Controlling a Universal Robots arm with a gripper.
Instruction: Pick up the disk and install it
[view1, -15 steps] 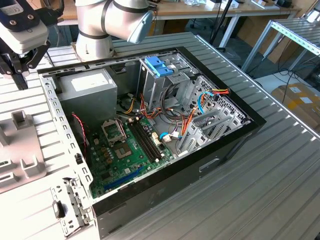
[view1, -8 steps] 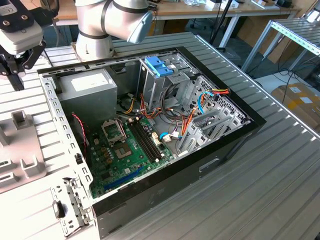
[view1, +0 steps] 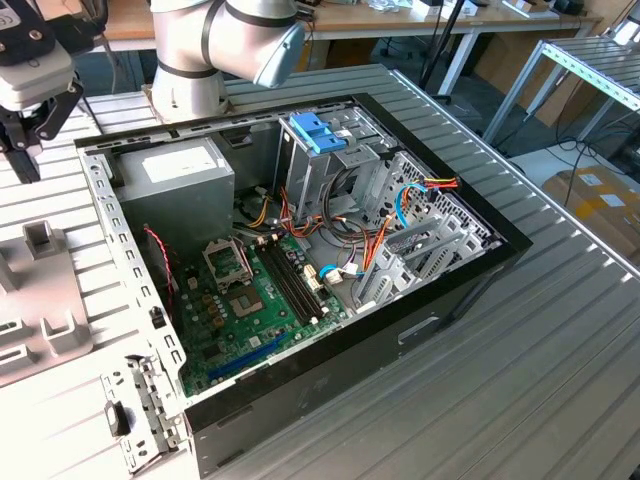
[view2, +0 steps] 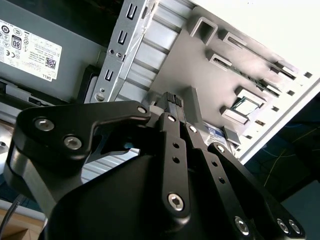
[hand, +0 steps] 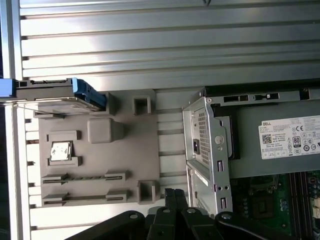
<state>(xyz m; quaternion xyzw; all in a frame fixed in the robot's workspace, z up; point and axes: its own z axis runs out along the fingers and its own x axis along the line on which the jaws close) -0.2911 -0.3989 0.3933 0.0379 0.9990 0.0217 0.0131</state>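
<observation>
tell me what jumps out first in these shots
The open computer case sits mid-frame in the exterior view, green motherboard bare, a blue latch atop its drive cage. In the first wrist view the disk in its blue carrier lies at the edge of the grey fixture plate, the shut, empty gripper near it.

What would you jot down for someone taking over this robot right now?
Gripper: shut and empty, hanging over the grey plastic holder plate beside the open black computer case.
Disk: the flat silver-metal hard drive in its bright blue plastic carrier sits at one corner of that plate, apart from the gripper.
Done: nothing yet.
Left: pick-up and installation.
</observation>
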